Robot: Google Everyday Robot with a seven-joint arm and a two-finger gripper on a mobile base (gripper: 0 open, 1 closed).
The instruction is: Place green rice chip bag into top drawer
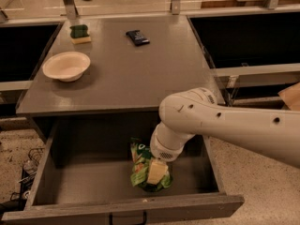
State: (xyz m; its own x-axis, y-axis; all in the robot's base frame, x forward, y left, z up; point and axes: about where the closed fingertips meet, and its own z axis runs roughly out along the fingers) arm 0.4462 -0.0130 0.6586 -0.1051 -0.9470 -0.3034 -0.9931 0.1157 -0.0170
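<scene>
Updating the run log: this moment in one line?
gripper in top drawer, at green rice chip bag | drawer open

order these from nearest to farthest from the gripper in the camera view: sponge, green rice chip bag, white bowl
The gripper is down inside the open top drawer.
1. green rice chip bag: in the drawer, right at the gripper.
2. white bowl: on the tabletop, left side, about midway back.
3. sponge: on the tabletop, far left corner, behind the bowl.
</scene>
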